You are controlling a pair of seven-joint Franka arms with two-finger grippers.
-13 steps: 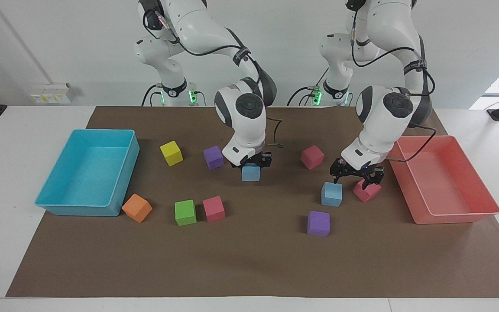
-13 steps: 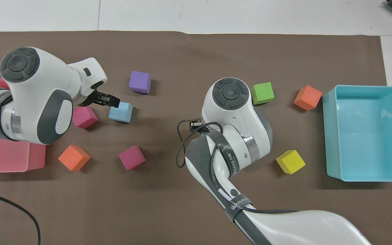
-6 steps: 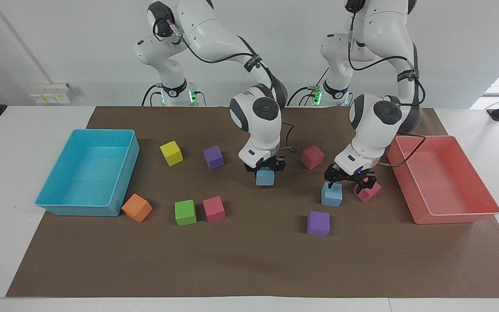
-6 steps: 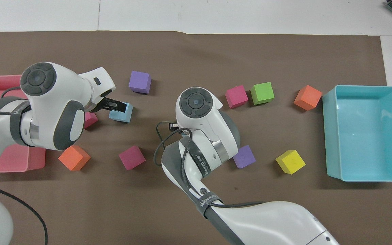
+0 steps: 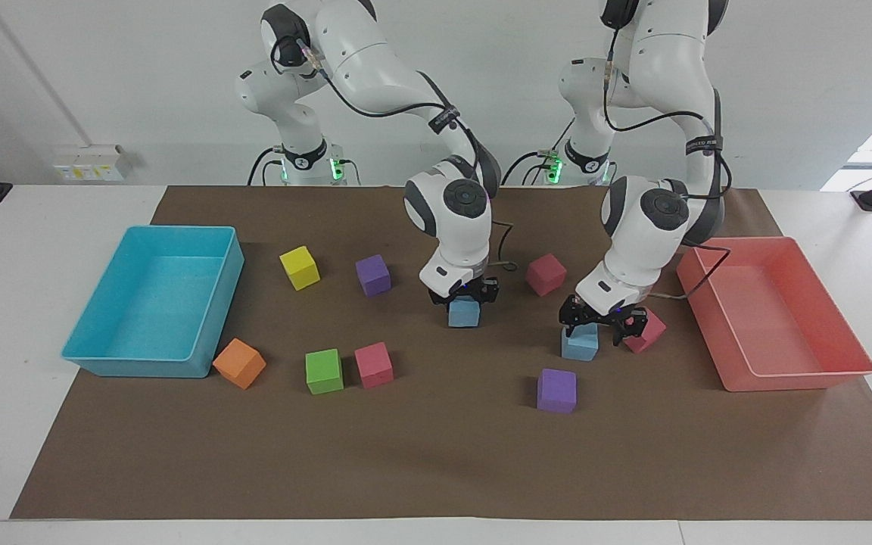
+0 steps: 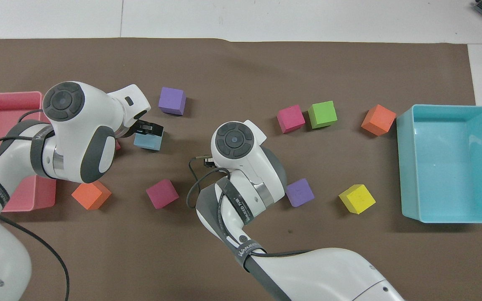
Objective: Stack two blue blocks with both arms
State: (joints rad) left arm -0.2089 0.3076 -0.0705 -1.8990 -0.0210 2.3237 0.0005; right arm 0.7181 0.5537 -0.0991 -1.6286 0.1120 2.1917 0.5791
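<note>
1 blue block (image 5: 464,311) is being gripped by the right end effector (image 5: 464,294) and lowered to the tabletop (image 5: 436,454) for stacking. The other blue block (image 5: 580,343), resting beside a pink cube (image 5: 648,331), is being approached from above by the fully opened, empty left end effector (image 5: 601,322).

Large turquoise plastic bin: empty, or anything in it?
Empty: both views show the large turquoise plastic bin's bare floor; the small orange foam cube sits outside beside its wall.
</note>
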